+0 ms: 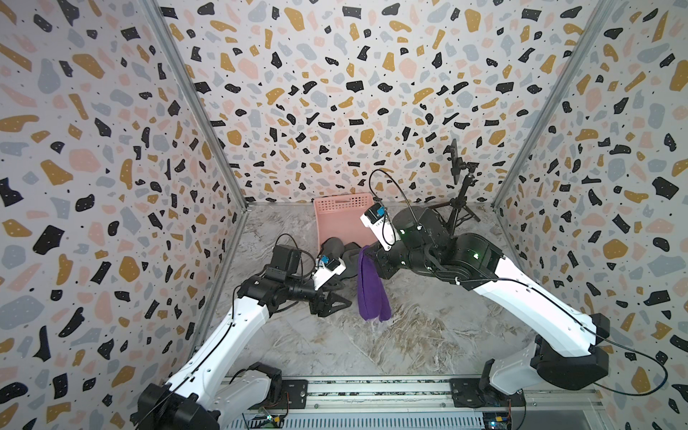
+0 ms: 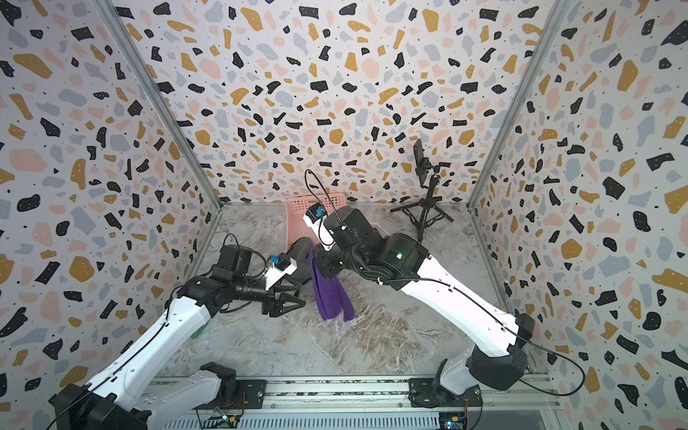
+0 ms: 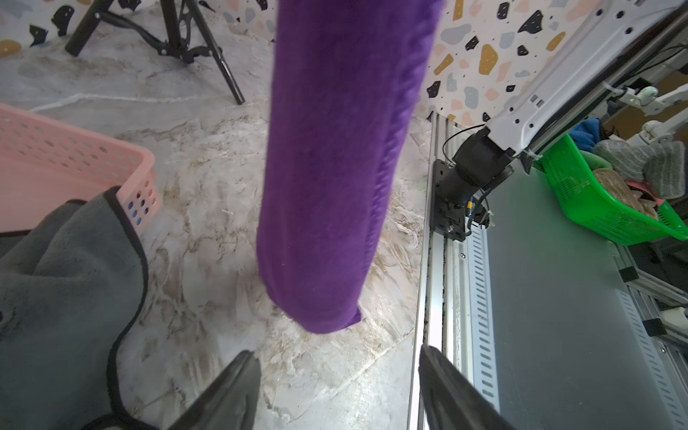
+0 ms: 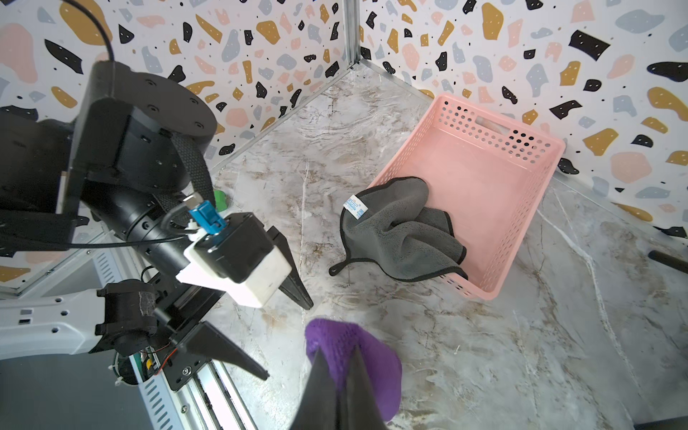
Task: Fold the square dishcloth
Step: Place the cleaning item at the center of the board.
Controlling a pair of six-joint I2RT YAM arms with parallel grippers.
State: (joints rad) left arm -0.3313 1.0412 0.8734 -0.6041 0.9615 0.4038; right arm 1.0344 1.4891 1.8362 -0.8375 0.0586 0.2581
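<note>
The dishcloth (image 1: 370,290) (image 2: 329,294) is purple and hangs down in a long doubled strip. My right gripper (image 1: 368,252) (image 2: 315,254) (image 4: 337,352) is shut on its top end. The cloth's lower end (image 3: 327,316) hangs clear of the marble tabletop. My left gripper (image 1: 344,294) (image 2: 299,294) (image 3: 337,352) (image 4: 286,340) is open and empty. It sits well above the table, just left of the cloth's lower half, and points at it without touching.
A pink perforated basket (image 1: 342,208) (image 4: 521,149) lies at the back, with a grey cloth (image 4: 402,231) (image 3: 67,268) spilling over its near rim. A black phone tripod (image 1: 459,201) stands at the back right. A green basket (image 3: 595,208) sits beyond the front rail (image 1: 372,387).
</note>
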